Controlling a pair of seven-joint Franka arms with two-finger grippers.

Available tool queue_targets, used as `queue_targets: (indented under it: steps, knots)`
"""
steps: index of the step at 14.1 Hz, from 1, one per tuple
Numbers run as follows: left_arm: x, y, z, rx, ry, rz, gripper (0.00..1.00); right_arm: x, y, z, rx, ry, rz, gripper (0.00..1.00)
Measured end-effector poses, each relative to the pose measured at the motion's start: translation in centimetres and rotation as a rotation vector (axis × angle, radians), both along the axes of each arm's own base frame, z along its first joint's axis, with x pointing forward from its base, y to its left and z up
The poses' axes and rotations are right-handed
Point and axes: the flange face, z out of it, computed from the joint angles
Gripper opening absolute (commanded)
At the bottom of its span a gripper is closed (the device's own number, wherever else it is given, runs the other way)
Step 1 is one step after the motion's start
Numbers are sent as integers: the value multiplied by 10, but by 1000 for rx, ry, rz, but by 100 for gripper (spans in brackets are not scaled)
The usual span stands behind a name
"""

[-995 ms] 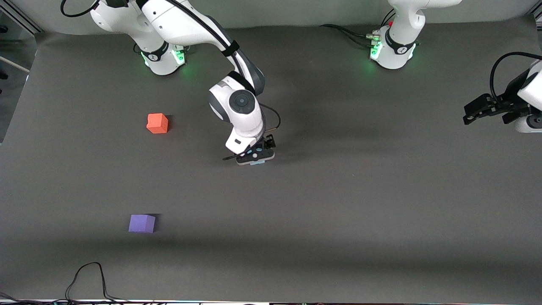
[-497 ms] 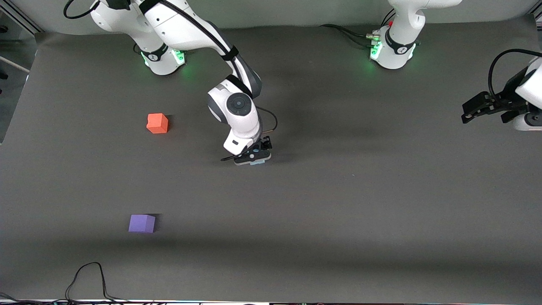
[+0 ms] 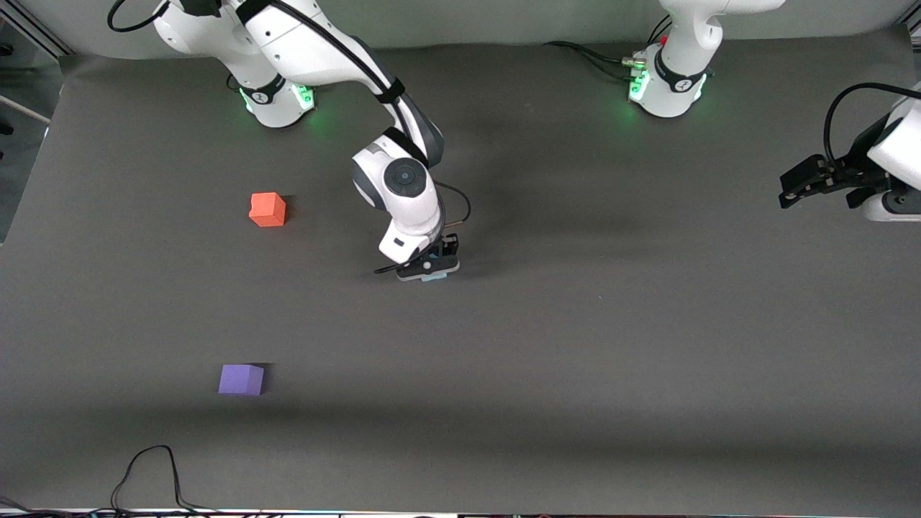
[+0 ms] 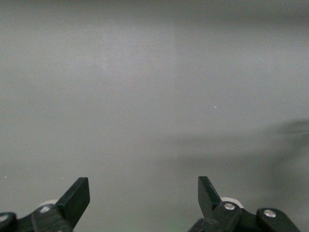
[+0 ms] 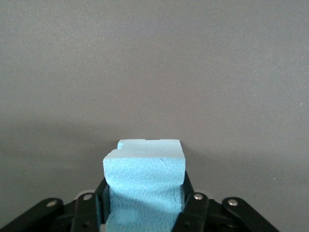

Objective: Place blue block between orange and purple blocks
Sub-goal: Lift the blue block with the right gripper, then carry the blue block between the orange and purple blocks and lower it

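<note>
Purple block (image 3: 241, 379) nearest the front camera, resting on grey desk (image 3: 575, 360) toward the right arm's end. Blue block (image 5: 145, 186) farther back near mid-desk, clamped in right pincer (image 3: 429, 270), fingers (image 5: 190, 205) pressed against both sides; whether lifted or touching desk: cannot tell. Orange block (image 3: 268, 209) farther still, well apart from both. Left pincer (image 3: 806, 183) spread open, holding nothing, waiting over the left arm's end.

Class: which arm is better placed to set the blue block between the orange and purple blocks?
The right. The right gripper is already shut on the blue block, nearer the orange block and purple block. The left gripper waits open at its own table end.
</note>
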Motion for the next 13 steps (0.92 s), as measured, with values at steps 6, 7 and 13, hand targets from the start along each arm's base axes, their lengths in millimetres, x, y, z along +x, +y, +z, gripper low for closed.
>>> queue_targets:
  steps: [6, 7, 13]
  knots:
    - [1, -4, -2, 0, 4, -9, 100, 56, -79, 112, -10, 50, -82, 42]
    - [1, -6, -2, 0, 4, -11, 100, 70, -111, 141, -3, 55, -97, 42]
    - [1, -4, -2, 0, 5, -8, 100, 104, -302, 198, 10, 87, -122, 42]
